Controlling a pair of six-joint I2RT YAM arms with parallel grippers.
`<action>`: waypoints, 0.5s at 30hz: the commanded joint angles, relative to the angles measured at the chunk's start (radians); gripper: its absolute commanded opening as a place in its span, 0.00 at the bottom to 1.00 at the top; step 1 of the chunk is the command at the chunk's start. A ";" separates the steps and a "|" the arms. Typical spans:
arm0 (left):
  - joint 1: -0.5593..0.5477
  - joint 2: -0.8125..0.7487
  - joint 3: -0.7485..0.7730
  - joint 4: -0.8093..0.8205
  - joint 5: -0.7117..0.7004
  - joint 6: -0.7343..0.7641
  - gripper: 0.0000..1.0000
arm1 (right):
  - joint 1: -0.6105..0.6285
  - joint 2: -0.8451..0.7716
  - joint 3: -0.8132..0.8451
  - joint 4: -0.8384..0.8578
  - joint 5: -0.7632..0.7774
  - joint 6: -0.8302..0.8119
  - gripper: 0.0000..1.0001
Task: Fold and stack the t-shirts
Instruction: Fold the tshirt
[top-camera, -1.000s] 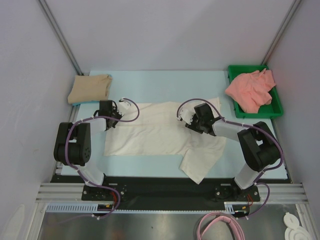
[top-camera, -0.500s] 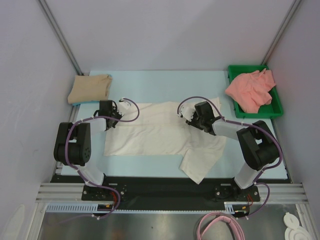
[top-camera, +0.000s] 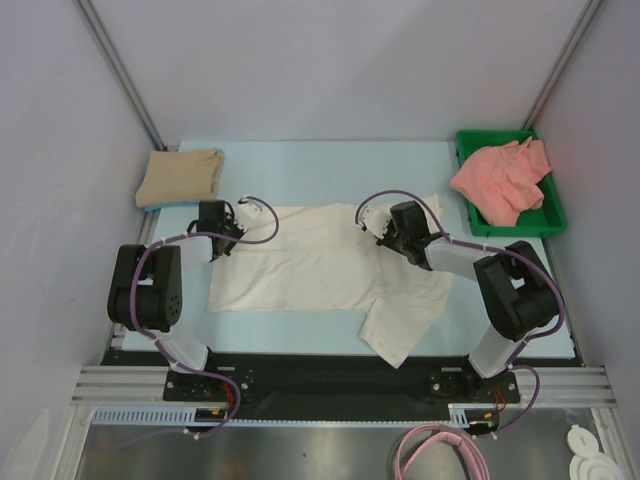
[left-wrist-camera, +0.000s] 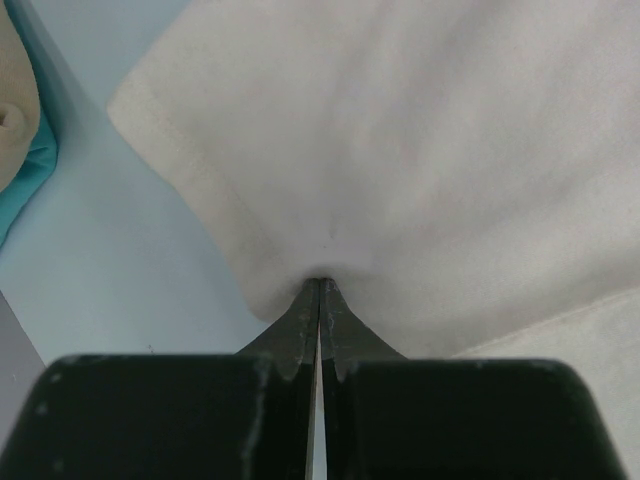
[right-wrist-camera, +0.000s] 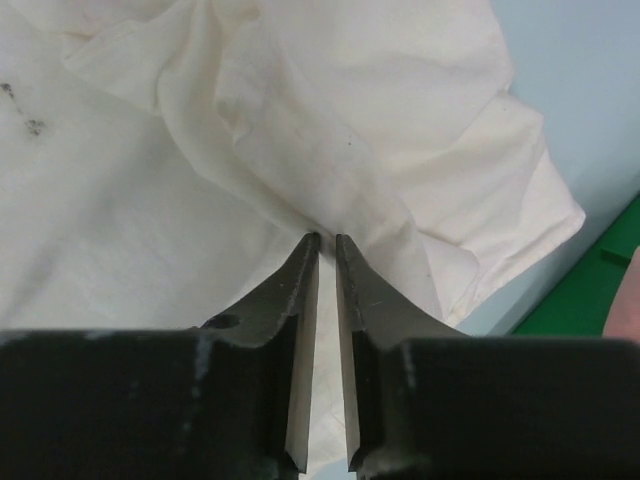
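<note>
Clamped on left edge and right side of cream-white t-shirt (top-camera: 310, 270) by jaws of left gripper (left-wrist-camera: 318, 285), right gripper (right-wrist-camera: 327, 240), probably for folding

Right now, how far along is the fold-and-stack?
Done: the tan t-shirt lies folded at the far left. In hand: the cream-white t-shirt lies spread in the middle, not yet folded. The left gripper is shut on its left edge, and the right gripper pinches bunched cloth on its right side. Left: the salmon-pink t-shirt sits crumpled in the green tray, and only the tan t-shirt is stacked yet, on a teal one.
</note>
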 joint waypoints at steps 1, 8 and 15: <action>-0.004 0.006 -0.020 -0.019 0.014 0.008 0.02 | -0.008 -0.028 0.011 0.053 0.018 0.003 0.13; -0.002 0.004 -0.022 -0.018 0.016 0.009 0.02 | -0.007 -0.054 0.002 0.084 0.032 0.003 0.06; -0.002 0.003 -0.022 -0.018 0.016 0.009 0.02 | -0.036 -0.079 0.003 0.064 0.002 0.018 0.19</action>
